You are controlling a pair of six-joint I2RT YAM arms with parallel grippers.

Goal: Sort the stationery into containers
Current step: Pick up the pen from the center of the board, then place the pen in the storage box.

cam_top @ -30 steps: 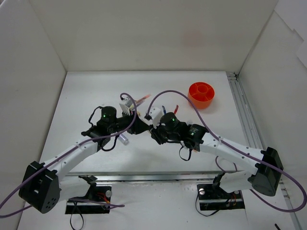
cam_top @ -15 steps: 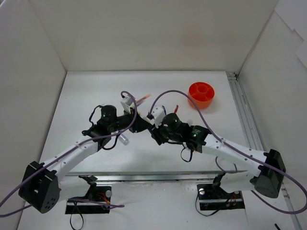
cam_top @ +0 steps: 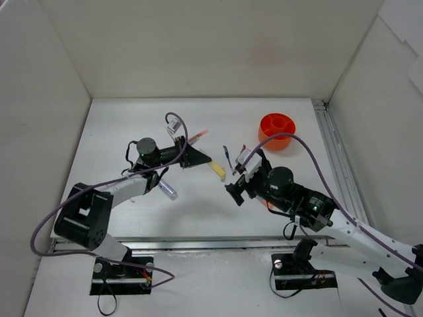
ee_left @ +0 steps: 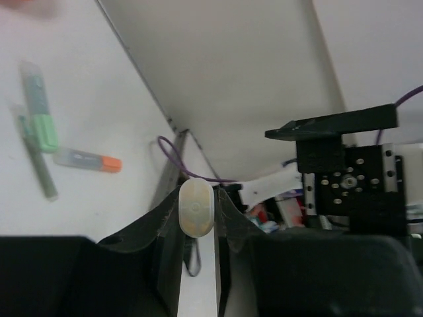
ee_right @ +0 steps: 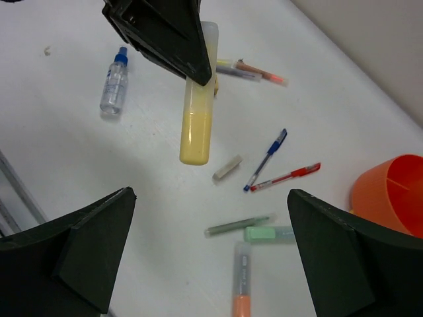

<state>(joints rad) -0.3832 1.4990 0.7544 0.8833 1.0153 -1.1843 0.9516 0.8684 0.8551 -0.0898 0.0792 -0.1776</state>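
Observation:
My left gripper (cam_top: 198,158) is shut on a yellow highlighter (cam_top: 218,170), which sticks out level above the table; in the left wrist view its oval end (ee_left: 196,208) sits pinched between the fingers. In the right wrist view the yellow highlighter (ee_right: 198,99) hangs from the left fingers (ee_right: 162,30). My right gripper (ee_right: 210,195) stands wide open and empty, a short way from the highlighter's free end. On the table below it lie a beige stub (ee_right: 228,167), a blue pen (ee_right: 266,160), a red pen (ee_right: 285,177), a green pen (ee_right: 238,226), a green highlighter (ee_right: 268,233) and an orange highlighter (ee_right: 241,284). The orange pot (cam_top: 277,130) stands at the back right.
A blue-capped clear tube (ee_right: 114,82) lies left of the held highlighter, and slim orange-tipped pens (ee_right: 251,71) lie behind it. White walls close in the table on three sides, and a metal rail (cam_top: 337,165) runs along its right edge.
The two grippers were together at mid-table. My right gripper has opened wide and drawn back to the right, and the left gripper has taken the yellow highlighter and swung it back a little.

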